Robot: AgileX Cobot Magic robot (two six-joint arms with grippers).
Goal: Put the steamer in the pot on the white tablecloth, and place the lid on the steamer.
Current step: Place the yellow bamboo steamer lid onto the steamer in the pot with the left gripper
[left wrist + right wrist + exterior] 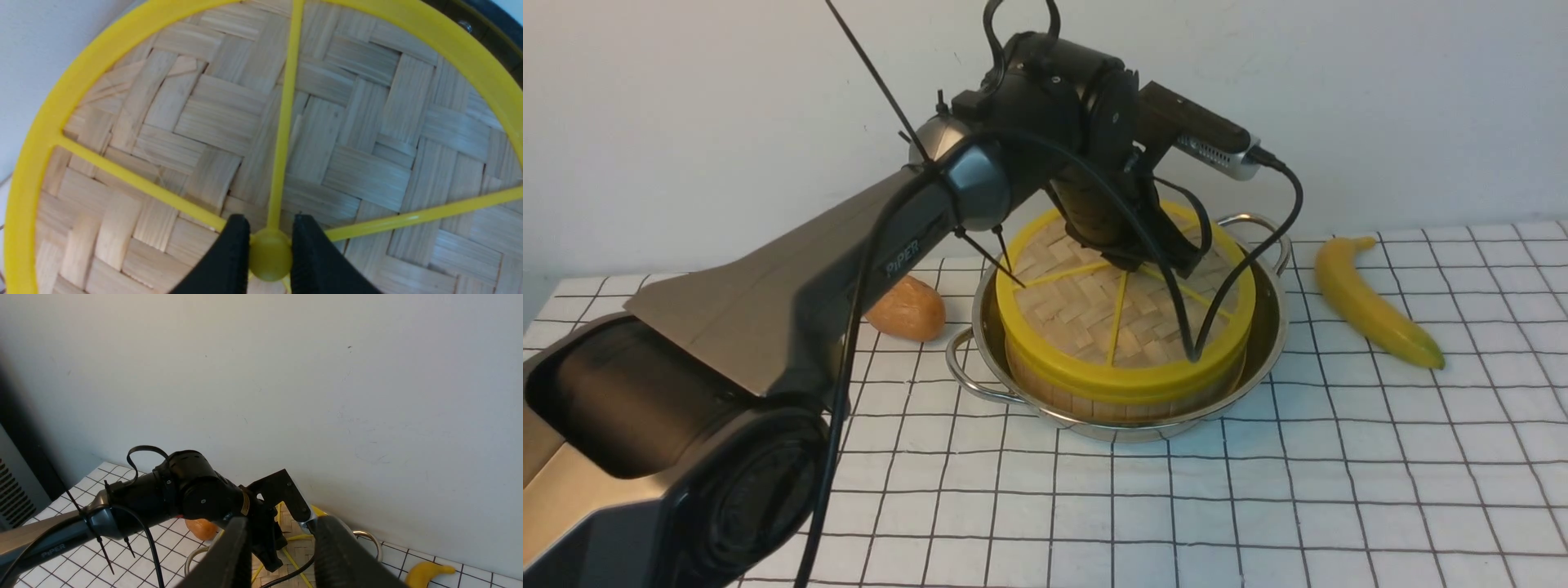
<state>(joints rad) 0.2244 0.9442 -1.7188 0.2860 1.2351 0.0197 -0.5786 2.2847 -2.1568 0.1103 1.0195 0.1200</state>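
The steamer sits inside the shiny pot on the white tablecloth. Only its wooden wall shows, and its contents are hidden. The woven lid with its yellow rim lies flat on the steamer. My left gripper reaches down onto the lid's middle. In the left wrist view its gripper is shut on the lid's yellow hub, one black finger on each side. My right gripper is open and empty, held high and back from the pot, outside the front view.
A banana lies on the cloth to the right of the pot. A brown bread roll lies to the pot's left, behind my left arm. A pale wall stands close behind the pot.
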